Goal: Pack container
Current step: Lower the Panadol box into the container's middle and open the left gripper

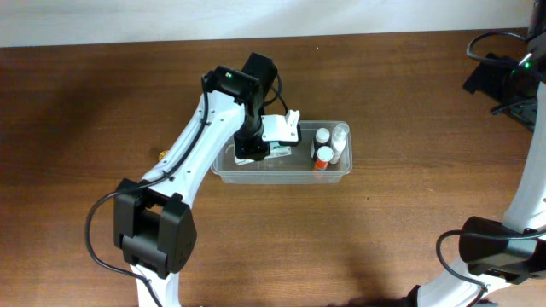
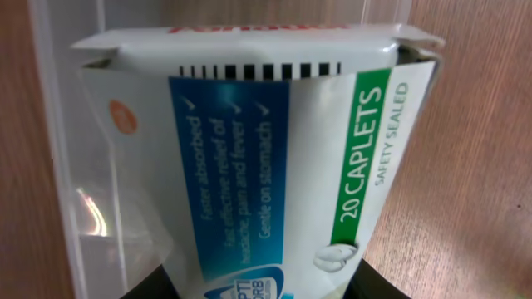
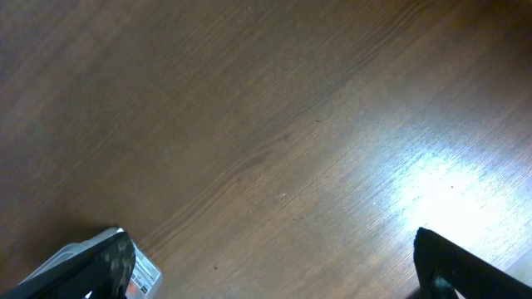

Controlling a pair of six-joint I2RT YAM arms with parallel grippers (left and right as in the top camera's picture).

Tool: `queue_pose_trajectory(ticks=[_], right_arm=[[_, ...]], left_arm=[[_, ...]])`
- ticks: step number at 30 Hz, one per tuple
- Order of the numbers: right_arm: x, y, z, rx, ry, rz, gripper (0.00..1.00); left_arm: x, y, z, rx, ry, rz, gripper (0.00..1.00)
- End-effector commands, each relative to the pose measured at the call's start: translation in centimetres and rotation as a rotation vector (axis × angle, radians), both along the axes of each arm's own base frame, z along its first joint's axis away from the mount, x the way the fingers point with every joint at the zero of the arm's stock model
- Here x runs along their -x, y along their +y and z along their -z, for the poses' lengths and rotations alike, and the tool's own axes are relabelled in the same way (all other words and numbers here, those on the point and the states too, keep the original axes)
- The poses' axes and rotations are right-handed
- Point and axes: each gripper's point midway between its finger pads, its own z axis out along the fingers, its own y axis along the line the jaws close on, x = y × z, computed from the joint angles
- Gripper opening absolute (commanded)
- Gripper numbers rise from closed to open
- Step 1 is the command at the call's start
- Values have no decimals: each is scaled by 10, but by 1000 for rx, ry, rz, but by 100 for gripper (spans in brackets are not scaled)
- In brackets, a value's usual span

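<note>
L gripper (image 1: 253, 152) clamps caplet box (image 2: 274, 166) above container (image 1: 281, 177), opp. end from bottles (image 1: 324, 153).

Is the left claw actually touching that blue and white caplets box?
Touching. The left wrist view shows the caplets box clamped at its near end by the left gripper.

White caplet box (image 2: 266, 158) with blue and green panels sat clamped in the left gripper (image 2: 253, 291), barcode at its far end, clear container (image 2: 75, 166) wall stood left of the claw, wooden table (image 2: 474, 166) lay right.
</note>
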Motion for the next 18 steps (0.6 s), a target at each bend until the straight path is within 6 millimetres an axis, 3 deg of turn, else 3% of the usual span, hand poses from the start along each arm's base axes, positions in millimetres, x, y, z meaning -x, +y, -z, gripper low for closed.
queue_pose_trajectory(ticks=[1, 12, 18], right_arm=[[1, -3, 1, 1, 7, 14, 98], [1, -3, 1, 1, 7, 15, 98], [1, -3, 1, 1, 7, 14, 98]], left_arm=[[5, -1, 3, 11, 12, 32, 43], [5, -1, 6, 8, 9, 90, 43], [9, 0, 18, 4, 22, 120, 43]])
